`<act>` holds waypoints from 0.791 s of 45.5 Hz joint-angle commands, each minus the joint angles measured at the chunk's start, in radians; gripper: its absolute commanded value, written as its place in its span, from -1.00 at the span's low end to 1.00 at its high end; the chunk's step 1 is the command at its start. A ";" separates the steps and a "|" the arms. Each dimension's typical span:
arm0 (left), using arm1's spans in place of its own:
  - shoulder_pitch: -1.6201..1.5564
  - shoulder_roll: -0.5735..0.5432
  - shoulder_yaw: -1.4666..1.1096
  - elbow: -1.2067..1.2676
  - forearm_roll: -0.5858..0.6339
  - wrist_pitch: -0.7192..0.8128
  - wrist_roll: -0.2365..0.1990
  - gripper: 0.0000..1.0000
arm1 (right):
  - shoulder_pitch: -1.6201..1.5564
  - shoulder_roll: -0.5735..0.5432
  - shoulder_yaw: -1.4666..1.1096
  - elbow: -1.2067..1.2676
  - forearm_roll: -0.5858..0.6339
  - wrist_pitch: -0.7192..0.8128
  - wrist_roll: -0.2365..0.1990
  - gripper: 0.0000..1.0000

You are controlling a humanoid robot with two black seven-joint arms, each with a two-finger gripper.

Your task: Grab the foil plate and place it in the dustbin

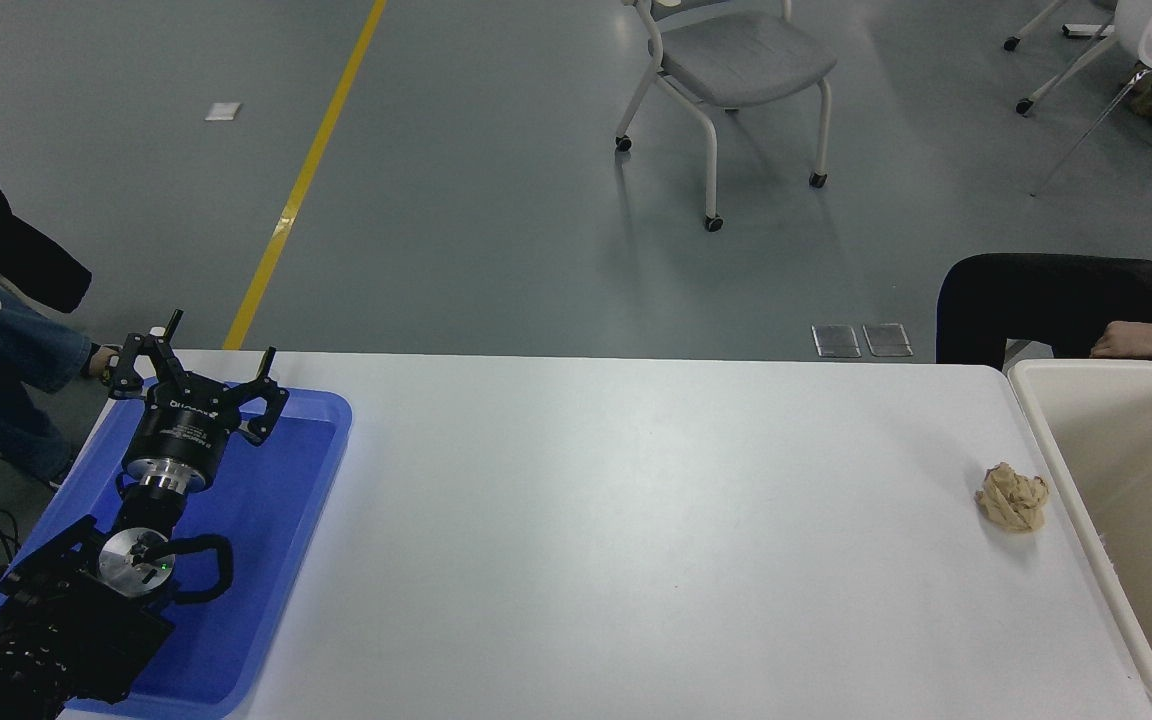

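Observation:
The beige dustbin [1056,450] stands at the table's right edge, cut off by the picture's right side. Its visible inside is bare beige. The foil plate is out of view. My left gripper [216,352] is parked at the lower left over the blue tray [276,560], fingers spread open and empty. My right arm and gripper are out of view.
A small tan paper ball [1012,497] lies on the white table [636,540] just left of the dustbin. A person's black-clad leg and bare forearm are beyond the bin at the far right. A chair [736,70] stands on the floor behind.

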State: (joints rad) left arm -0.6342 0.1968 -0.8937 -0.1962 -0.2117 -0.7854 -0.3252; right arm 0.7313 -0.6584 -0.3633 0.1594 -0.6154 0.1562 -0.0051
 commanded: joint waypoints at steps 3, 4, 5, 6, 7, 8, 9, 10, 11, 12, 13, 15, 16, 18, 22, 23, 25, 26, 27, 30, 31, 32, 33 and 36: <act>-0.001 0.000 -0.001 0.001 0.000 0.000 0.000 1.00 | 0.098 -0.021 -0.034 0.106 -0.018 0.025 0.002 1.00; -0.001 0.000 -0.001 0.001 0.000 0.000 0.000 1.00 | 0.111 -0.026 -0.051 0.121 -0.021 0.025 0.004 1.00; -0.001 0.000 -0.001 0.001 0.000 0.000 0.000 1.00 | 0.123 -0.027 -0.069 0.143 -0.023 0.025 0.004 1.00; -0.001 0.000 0.001 0.001 0.000 0.000 0.000 1.00 | 0.140 -0.032 -0.089 0.167 -0.023 0.025 0.004 1.00; -0.001 -0.002 -0.001 0.001 0.000 0.000 0.000 1.00 | 0.160 -0.038 -0.109 0.195 -0.023 0.025 0.004 1.00; -0.001 -0.002 0.001 -0.002 0.000 0.000 0.000 1.00 | 0.183 -0.043 -0.130 0.224 -0.023 0.025 0.004 1.00; -0.002 -0.002 0.001 -0.002 0.000 0.000 0.000 1.00 | 0.207 -0.049 -0.150 0.254 -0.024 0.025 0.002 1.00; -0.002 -0.002 0.001 0.001 0.000 0.000 0.001 1.00 | 0.233 -0.053 -0.170 0.287 -0.024 0.025 0.004 1.00; -0.002 -0.002 0.001 0.001 0.000 0.000 0.001 1.00 | 0.261 -0.059 -0.189 0.325 -0.024 0.025 0.002 1.00; -0.002 -0.003 0.001 0.001 0.000 0.000 0.001 1.00 | 0.301 -0.070 -0.212 0.382 -0.024 0.025 0.002 1.00; -0.002 -0.003 0.001 -0.002 0.000 0.000 0.001 1.00 | 0.330 -0.078 -0.227 0.423 -0.024 0.025 0.002 1.00; -0.002 -0.003 0.001 -0.002 0.000 0.000 0.001 1.00 | 0.390 -0.095 -0.256 0.509 -0.029 0.025 0.002 1.00; -0.002 -0.003 0.001 -0.002 0.000 0.000 0.001 1.00 | 0.420 -0.104 -0.276 0.549 -0.035 0.025 0.000 1.00; -0.002 -0.003 0.001 -0.002 0.000 0.000 0.001 1.00 | 0.479 -0.110 -0.322 0.620 -0.053 0.026 0.000 1.00; -0.002 -0.003 0.001 0.001 0.000 0.000 0.001 1.00 | 0.597 -0.106 -0.407 0.759 -0.087 0.026 -0.004 1.00; -0.002 -0.003 0.001 -0.002 0.000 0.000 0.001 1.00 | 0.626 -0.104 -0.423 0.796 -0.089 0.026 -0.006 1.00; -0.002 -0.003 0.001 -0.002 0.000 0.000 0.003 1.00 | 0.678 -0.098 -0.454 0.863 -0.095 0.028 -0.007 1.00; -0.002 -0.003 0.001 -0.002 0.000 0.000 0.002 1.00 | 0.701 -0.093 -0.473 0.893 -0.098 0.028 -0.007 1.00; -0.002 -0.003 0.001 -0.002 0.000 0.000 0.003 1.00 | 0.727 -0.083 -0.491 0.919 -0.098 0.028 -0.007 1.00; -0.002 -0.003 0.001 -0.002 0.000 0.000 0.003 1.00 | 0.804 -0.037 -0.554 0.986 -0.096 0.028 -0.007 1.00; -0.002 -0.003 0.001 -0.002 0.000 0.000 0.003 1.00 | 0.827 -0.023 -0.578 1.003 -0.093 0.028 -0.007 1.00; -0.002 -0.003 0.001 0.001 0.000 0.000 0.002 1.00 | 0.852 -0.007 -0.606 1.019 -0.092 0.029 -0.007 1.00; -0.002 -0.003 0.001 -0.002 0.000 0.000 0.003 1.00 | 0.872 0.006 -0.630 1.032 -0.089 0.031 -0.007 1.00; -0.002 -0.003 0.001 0.001 0.000 0.000 0.003 1.00 | 0.941 0.045 -0.681 1.069 -0.083 0.065 -0.006 1.00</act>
State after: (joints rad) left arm -0.6365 0.1934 -0.8928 -0.1976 -0.2116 -0.7854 -0.3228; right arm 1.4100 -0.7057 -0.8377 0.9935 -0.6951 0.1844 -0.0100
